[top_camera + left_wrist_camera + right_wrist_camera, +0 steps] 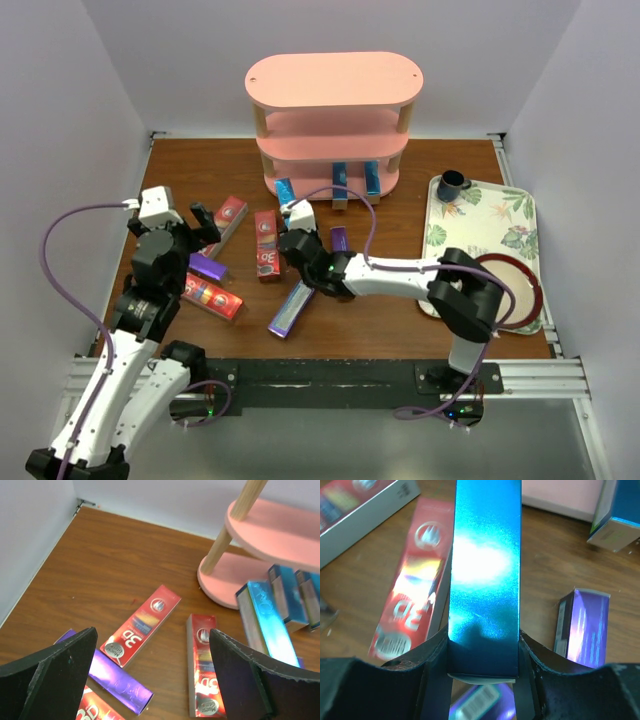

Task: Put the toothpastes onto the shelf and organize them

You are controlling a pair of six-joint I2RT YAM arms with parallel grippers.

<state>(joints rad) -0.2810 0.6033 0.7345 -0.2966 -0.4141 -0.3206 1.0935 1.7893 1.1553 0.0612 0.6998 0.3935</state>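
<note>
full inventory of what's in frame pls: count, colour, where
shelf: one, pink, back centre of table
blue toothpastes: three, shiny blue; two on bottom tier, one in right gripper
red toothpastes: three, red, flat on table
purple toothpastes: three, purple, flat on table
tray: one, floral, right side
mug: one, dark, on tray
plate: one, red-rimmed, on tray
left gripper: black, open, above cartons
right gripper: black, shut on blue toothpaste
</note>
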